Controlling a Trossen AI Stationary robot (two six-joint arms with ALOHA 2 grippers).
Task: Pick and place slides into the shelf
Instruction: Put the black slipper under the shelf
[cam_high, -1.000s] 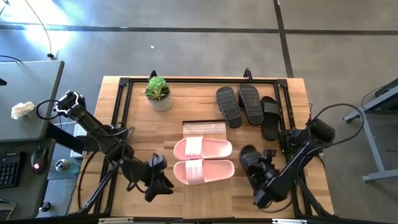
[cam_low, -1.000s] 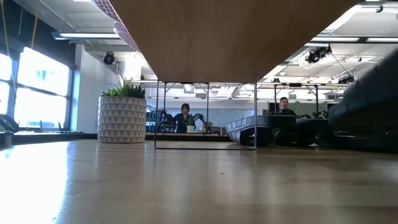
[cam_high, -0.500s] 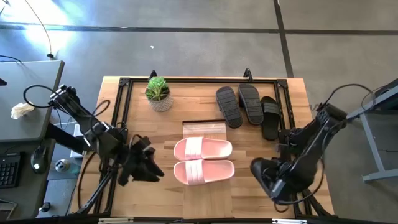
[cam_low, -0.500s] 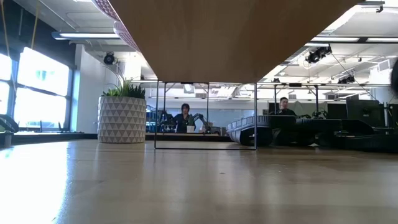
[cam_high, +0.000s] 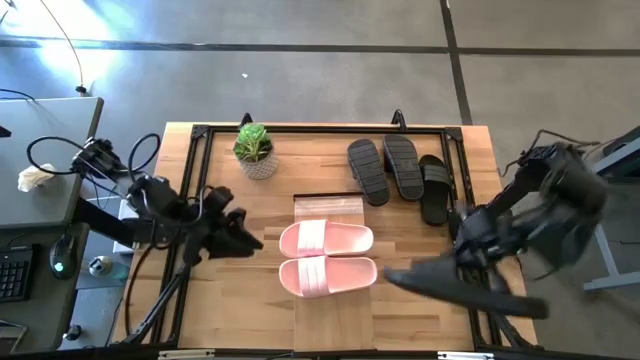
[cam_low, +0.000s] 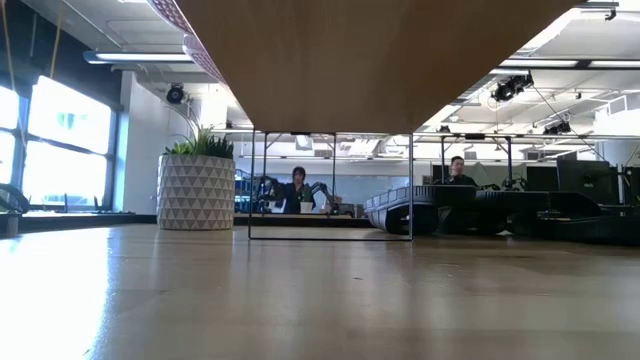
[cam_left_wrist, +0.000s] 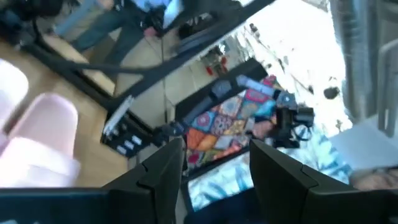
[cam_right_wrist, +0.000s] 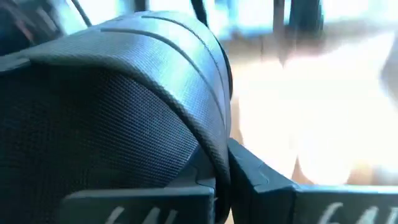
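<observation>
Right hand (cam_high: 455, 268) grips a black slide (cam_high: 462, 288), lifted beside pink slides (cam_high: 327, 258).

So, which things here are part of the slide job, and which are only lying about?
Job:
- pink slides on the shelf
- three black slides on the table
- black slide in the right gripper

Lying about:
- potted plant

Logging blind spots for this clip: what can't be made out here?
- Right tool, high view: motion blur smears it and the black slide it carries.
- Right wrist view: black slide covers the left half of the picture.
- Low view: shelf underside hides the pink slides.
</observation>
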